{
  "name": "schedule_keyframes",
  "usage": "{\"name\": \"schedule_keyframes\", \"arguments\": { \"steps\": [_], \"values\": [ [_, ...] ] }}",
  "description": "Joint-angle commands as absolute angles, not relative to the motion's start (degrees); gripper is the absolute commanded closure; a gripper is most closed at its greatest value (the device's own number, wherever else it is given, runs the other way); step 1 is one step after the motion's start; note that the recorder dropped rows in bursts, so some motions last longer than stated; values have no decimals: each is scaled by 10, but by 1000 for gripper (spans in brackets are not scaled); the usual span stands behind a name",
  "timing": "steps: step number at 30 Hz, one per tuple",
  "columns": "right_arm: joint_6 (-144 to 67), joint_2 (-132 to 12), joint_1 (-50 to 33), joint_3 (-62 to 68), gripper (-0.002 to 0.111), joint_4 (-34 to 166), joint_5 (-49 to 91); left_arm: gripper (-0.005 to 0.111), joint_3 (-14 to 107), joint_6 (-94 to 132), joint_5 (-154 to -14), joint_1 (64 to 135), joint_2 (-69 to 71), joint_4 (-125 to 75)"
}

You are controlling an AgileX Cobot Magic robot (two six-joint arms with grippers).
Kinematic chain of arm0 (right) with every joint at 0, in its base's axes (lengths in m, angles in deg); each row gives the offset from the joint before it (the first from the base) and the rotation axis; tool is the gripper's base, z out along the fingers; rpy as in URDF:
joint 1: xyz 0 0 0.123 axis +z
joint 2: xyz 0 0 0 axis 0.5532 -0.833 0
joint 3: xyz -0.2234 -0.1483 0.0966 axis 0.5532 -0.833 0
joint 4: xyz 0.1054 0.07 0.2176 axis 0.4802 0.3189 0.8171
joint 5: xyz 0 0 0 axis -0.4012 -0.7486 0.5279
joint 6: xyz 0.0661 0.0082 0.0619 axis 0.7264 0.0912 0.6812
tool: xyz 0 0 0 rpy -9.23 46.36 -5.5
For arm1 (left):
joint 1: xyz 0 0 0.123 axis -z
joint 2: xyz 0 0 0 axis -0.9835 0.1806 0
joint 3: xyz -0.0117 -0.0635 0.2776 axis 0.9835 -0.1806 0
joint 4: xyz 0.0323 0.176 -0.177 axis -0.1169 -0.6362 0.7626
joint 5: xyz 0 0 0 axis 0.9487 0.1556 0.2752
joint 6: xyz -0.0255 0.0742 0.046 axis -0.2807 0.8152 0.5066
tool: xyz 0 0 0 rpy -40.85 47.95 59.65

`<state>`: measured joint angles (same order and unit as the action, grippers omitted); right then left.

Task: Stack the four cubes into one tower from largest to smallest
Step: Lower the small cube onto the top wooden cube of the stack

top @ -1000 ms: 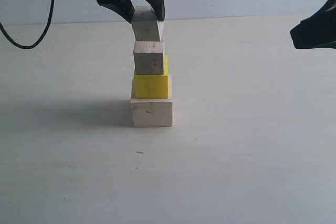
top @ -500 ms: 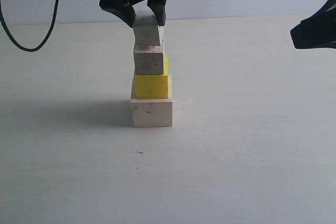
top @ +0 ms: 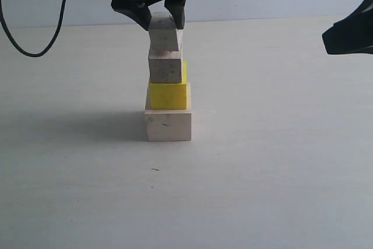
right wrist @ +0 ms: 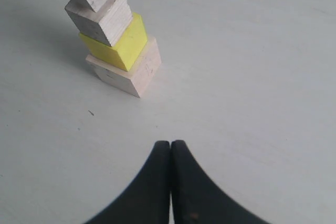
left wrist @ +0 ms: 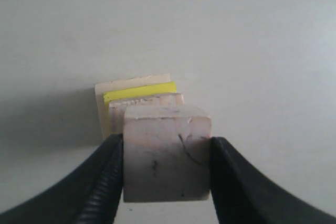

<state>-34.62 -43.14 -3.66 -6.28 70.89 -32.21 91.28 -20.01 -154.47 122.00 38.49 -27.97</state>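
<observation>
Top small wooden cube (top: 164, 35) sits at the peak of the tower (top: 166, 74), its underside meeting the second small wooden cube (top: 166, 66). It looks turned a little off square from the one below (clearest in right wrist view). Under those is the yellow cube (top: 169, 95), then the large pale wooden cube (top: 168, 125) as base, flat on the white table (top: 280, 144). The yellow cube sits toward the back of the base, so a strip of pale wood shows in front.

Left gripper (top: 161, 20) comes down from above with jaws about half spread, clamped on the top cube's two opposite side faces. The fingers (left wrist: 107, 174) press flush on the wood with no gap either side. Cannot tell whether the cube's weight is fully on the stack or carried by the grip.

Right gripper (right wrist: 170, 145) hangs well apart from the tower, off to the right and above the table, with fingertips pressed together and nothing between them. Black cable (top: 35, 52) loops at far left.
</observation>
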Motion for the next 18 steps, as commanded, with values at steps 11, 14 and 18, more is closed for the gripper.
{"name": "schedule_keyframes", "arguments": {
  "steps": [11,14,18],
  "values": [
    [-344,-427,-36,-66,108,711,-316,107,900,-204,-1543,1226,369,-295],
    [-344,-427,-36,-66,108,711,-316,107,900,-215,-1543,1226,369,-304],
    [-344,-427,-36,-66,108,713,-319,107,900,-218,-1543,1226,369,-308]
  ]
}}
